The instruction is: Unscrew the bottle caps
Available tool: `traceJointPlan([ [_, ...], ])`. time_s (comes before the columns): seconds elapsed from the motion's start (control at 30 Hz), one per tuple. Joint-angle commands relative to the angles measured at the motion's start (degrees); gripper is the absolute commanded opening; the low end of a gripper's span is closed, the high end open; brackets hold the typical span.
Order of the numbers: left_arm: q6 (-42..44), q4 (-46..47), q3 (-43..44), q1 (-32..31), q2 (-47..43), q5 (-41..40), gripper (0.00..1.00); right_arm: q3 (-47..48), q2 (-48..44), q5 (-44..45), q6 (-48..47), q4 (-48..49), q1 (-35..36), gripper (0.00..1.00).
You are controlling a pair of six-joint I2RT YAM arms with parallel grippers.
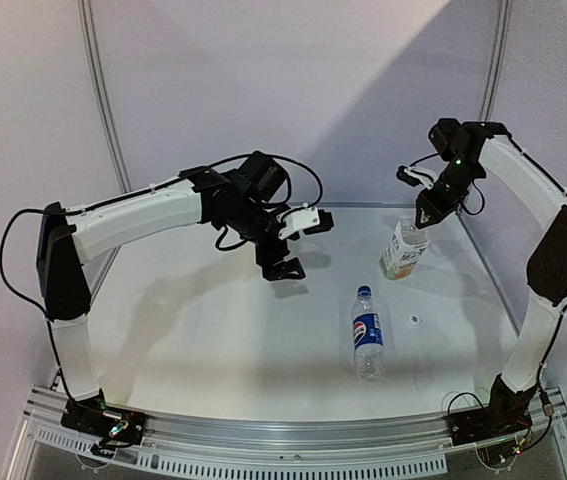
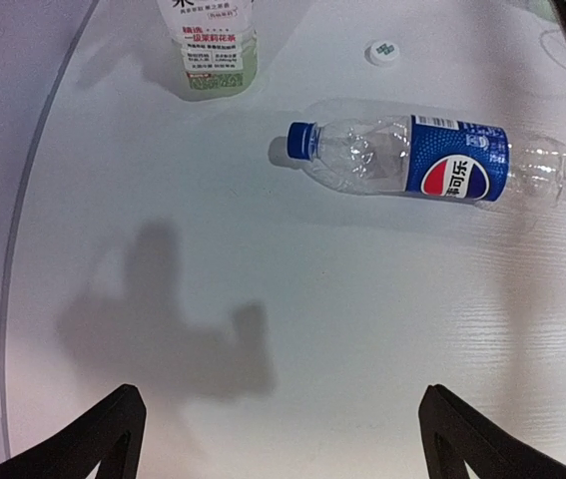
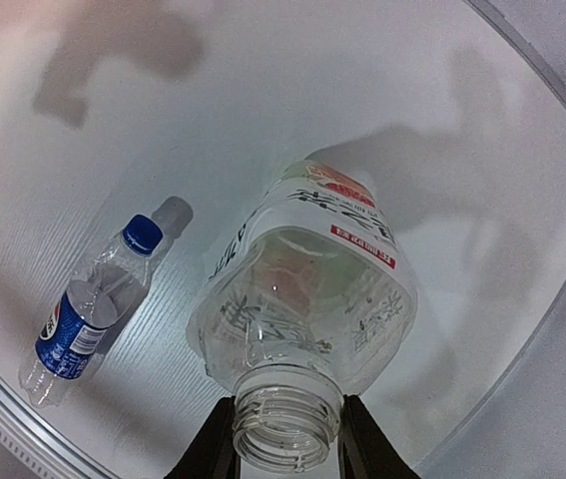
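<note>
The wider bottle [image 1: 404,250] with the green-white-orange label stands at the back right, a little tilted. Its threaded neck is open. My right gripper [image 1: 426,213] is shut on that neck; in the right wrist view the gripper [image 3: 284,446] has a finger on each side of the neck of the bottle [image 3: 302,299]. The white cap [image 1: 415,319] lies loose on the table, also in the left wrist view [image 2: 383,51]. The slim Pepsi bottle [image 1: 367,335] lies on its side with its blue cap [image 1: 364,291] on. My left gripper [image 1: 298,245] is open and empty, raised above the table left of both bottles.
The white table [image 1: 213,330] has straight edges, with walls close behind and on the right. In the left wrist view the Pepsi bottle [image 2: 432,160] lies ahead of my open fingers [image 2: 83,439], the wider bottle [image 2: 213,50] beyond it.
</note>
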Motion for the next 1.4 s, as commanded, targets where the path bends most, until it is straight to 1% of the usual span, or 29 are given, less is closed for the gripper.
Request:
traceJointPlan([
  [0.0, -0.63, -0.89, 1.00, -1.11, 0.52, 0.81, 0.99, -0.49, -1.91, -0.65, 1.02, -16.17, -0.06, 0.00],
  [0.07, -0.63, -0.98, 0.99, -1.23, 0.48, 0.74, 0.99, 0.48, -1.02, -0.09, 1.14, -16.12, -0.04, 0.07],
  [0.17, -0.47, -1.05, 0.89, -1.42, 0.44, 0.49, 0.99, 3.12, 0.88, 0.55, 1.38, -16.15, -0.03, 0.25],
  [0.33, -0.37, -1.22, 0.90, -1.69, 0.44, 0.29, 0.99, 8.45, 3.71, -0.34, 1.71, -16.15, -0.02, 0.44],
  [0.4, -0.37, -1.31, 0.93, -1.78, 0.54, 0.20, 0.99, 9.45, 4.31, -0.62, 1.76, -16.10, -0.04, 0.48],
  [0.47, -0.31, -1.32, 1.07, -1.78, 0.60, 0.20, 0.99, 9.90, 4.87, -1.01, 1.76, -16.06, -0.02, 0.48],
  [0.57, -0.40, -1.33, 1.34, -1.78, 0.88, 0.38, 0.99, 10.33, 5.71, -1.57, 1.60, -16.06, -0.02, 0.44],
  [0.8, -0.45, -1.41, 1.54, -1.78, 1.05, 0.20, 0.99, 12.45, 7.12, -0.85, 2.16, -15.24, -0.02, 0.46],
  [1.1, -0.50, -1.39, 1.51, -1.69, 1.06, 0.11, 0.99, 12.94, 7.11, -1.32, 2.29, -15.27, -0.04, 0.46],
  [1.3, -1.28, -0.69, 1.05, -1.70, 1.24, -1.91, 0.99, 12.97, 6.15, -1.99, 2.00, -15.60, -0.02, 0.47],
  [1.37, -1.88, 0.16, 0.51, -1.62, 1.15, -3.26, 0.99, 12.89, 5.05, -3.15, 1.73, -15.49, -0.02, 0.49],
])
